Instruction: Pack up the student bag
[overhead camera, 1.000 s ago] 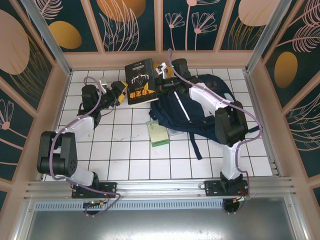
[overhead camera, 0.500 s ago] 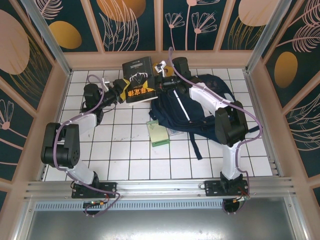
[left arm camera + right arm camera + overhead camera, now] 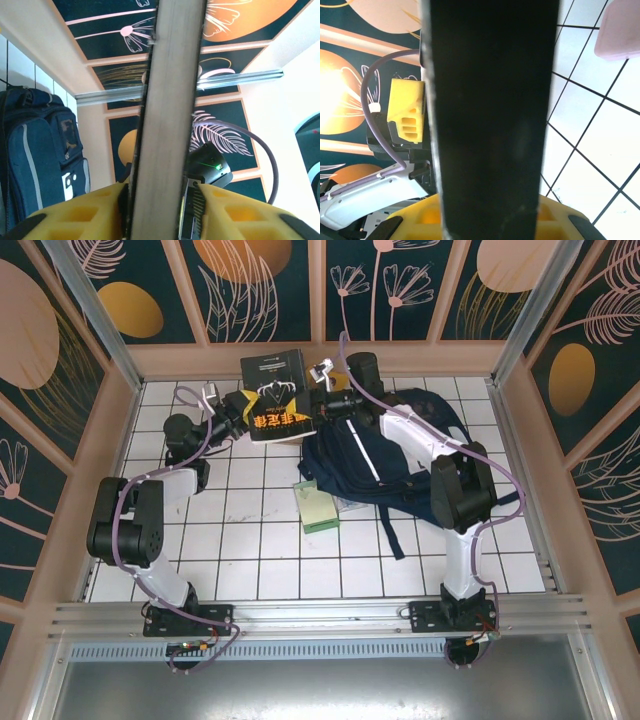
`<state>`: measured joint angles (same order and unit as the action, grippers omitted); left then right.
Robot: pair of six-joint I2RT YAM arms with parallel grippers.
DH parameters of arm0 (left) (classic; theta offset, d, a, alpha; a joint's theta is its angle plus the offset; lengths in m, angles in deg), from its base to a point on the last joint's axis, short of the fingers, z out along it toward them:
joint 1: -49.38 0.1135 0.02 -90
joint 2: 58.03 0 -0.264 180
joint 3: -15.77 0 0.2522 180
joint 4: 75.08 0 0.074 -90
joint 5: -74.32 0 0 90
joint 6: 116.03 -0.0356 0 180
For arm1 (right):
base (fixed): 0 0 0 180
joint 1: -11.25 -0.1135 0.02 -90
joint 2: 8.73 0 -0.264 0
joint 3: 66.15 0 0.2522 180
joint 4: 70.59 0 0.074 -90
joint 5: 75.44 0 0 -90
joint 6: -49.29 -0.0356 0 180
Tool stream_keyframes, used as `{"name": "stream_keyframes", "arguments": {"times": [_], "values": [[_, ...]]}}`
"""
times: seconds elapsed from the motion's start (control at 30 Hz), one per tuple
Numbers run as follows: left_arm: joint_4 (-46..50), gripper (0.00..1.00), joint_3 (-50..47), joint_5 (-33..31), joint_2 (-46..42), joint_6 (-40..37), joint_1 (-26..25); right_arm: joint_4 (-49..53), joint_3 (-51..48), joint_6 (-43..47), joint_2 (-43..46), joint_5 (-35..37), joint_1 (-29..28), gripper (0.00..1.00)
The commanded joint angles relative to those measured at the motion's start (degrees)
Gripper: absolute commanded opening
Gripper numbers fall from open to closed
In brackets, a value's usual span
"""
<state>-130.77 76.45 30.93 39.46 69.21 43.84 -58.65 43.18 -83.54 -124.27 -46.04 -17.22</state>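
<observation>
A black book (image 3: 278, 400) with yellow lettering hangs in the air over the back of the table, held between both arms. My left gripper (image 3: 245, 410) is shut on its left edge; in the left wrist view the book's pale page edge (image 3: 170, 125) runs up between the yellow fingers (image 3: 80, 215). My right gripper (image 3: 318, 405) is shut on the book's right side, and its dark spine (image 3: 490, 115) stands between that gripper's fingers (image 3: 420, 222). The student bag (image 3: 390, 455), navy with white stripes, lies flat to the right of the book and under the right arm. The bag (image 3: 35, 150) shows too at the left of the left wrist view.
A green booklet (image 3: 317, 505) lies on the white tiles just left of the bag's lower corner. A bag strap (image 3: 392, 530) trails toward the near edge. Wooden walls close in the back and sides. A pink object (image 3: 620, 25) lies on the tiles.
My left gripper has reached up to the book and shut on its left edge. The book has shifted a little to the left and back. The right gripper keeps its hold.
</observation>
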Motion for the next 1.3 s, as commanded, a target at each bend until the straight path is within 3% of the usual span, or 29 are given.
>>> {"name": "stream_keyframes", "arguments": {"times": [0.0,0.17,0.27,0.4,0.67,0.8,1.27], "values": [[-2.28,0.35,0.5,1.83,-1.6,-1.47,-0.18,-2.39,1.3,1.34,0.19,-1.94,0.15,0.0],[8.22,0.01,0.63,0.56,-4.85,-9.42,-0.18,1.61,1.34,4.84,0.7,-0.16,0.2,0.08],[12.1,0.0,1.11,0.35,-6.01,-12.27,-0.17,5.74,1.3,7.82,1.04,2.08,0.65,0.32],[17.03,0.0,1.86,0.16,-7.18,-15.71,-0.17,14.5,0.46,13.69,3.26,13.09,2.54,0.4],[28.55,0.0,3.28,-1.38,-10.44,-23.89,-0.08,25.21,-6.13,22.85,7.06,40.24,4.22,0.38],[31.86,0.0,3.8,-2.13,-11.27,-26.1,-0.09,28.03,-7.92,25.27,5.65,47.08,2.32,0.34],[33.41,0.0,3.63,-2.13,-11.9,-26.9,-0.08,32.79,-7.4,29.45,1.01,65.57,-5.63,0.35]]}}
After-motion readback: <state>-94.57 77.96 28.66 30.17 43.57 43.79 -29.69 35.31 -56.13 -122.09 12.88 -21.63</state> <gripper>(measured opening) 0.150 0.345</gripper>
